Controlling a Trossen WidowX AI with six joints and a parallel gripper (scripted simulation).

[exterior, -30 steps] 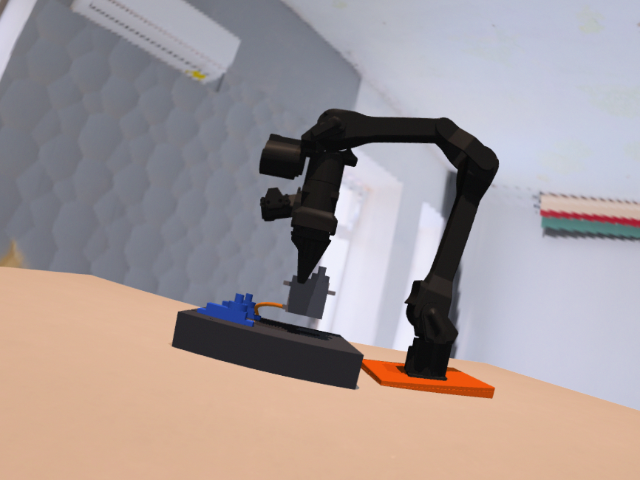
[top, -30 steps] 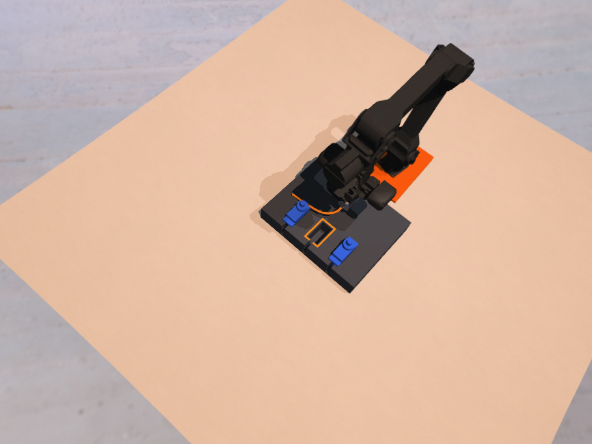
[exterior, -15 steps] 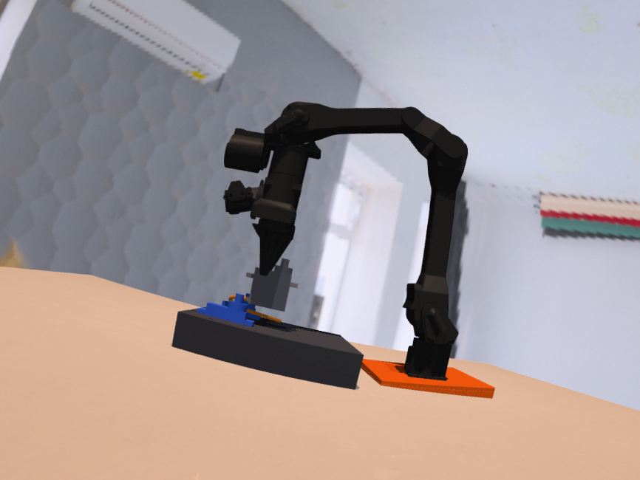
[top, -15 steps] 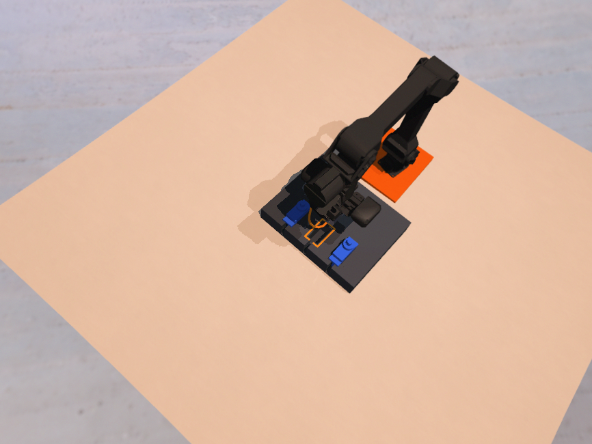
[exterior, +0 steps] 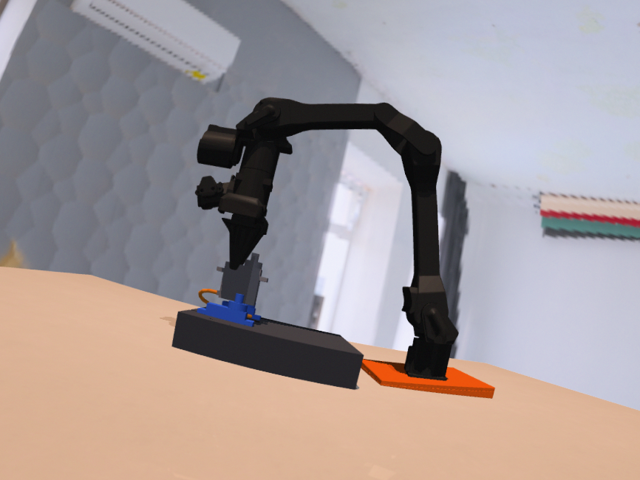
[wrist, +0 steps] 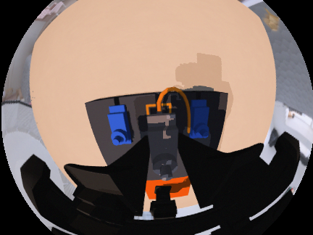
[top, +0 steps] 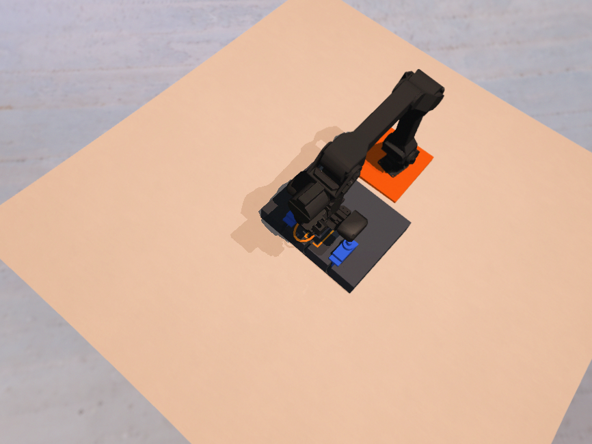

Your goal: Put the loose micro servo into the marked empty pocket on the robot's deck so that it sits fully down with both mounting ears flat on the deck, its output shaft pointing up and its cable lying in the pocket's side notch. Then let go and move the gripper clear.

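My gripper [exterior: 237,264] [wrist: 162,138] is shut on the grey micro servo [exterior: 242,285] [wrist: 164,137] and grips it by the top. The servo hangs slightly tilted, just above the dark deck [top: 377,229] [exterior: 268,351] [wrist: 98,117]. In the wrist view it sits right before the orange-outlined pocket [wrist: 151,107] [top: 321,242], and the arm hides most of that pocket in the top view. The servo's orange cable [exterior: 205,293] [wrist: 175,93] [top: 298,233] loops out towards the deck's far edge. I cannot tell whether the servo's bottom touches the pocket.
Two blue servos [top: 343,252] [top: 288,218] [wrist: 119,125] [wrist: 199,117] sit mounted on the deck on either side of the pocket; they also show in the exterior view [exterior: 230,308]. The arm's base stands on an orange plate [top: 401,181] [exterior: 454,385] beside the deck, on the tan table [top: 167,286].
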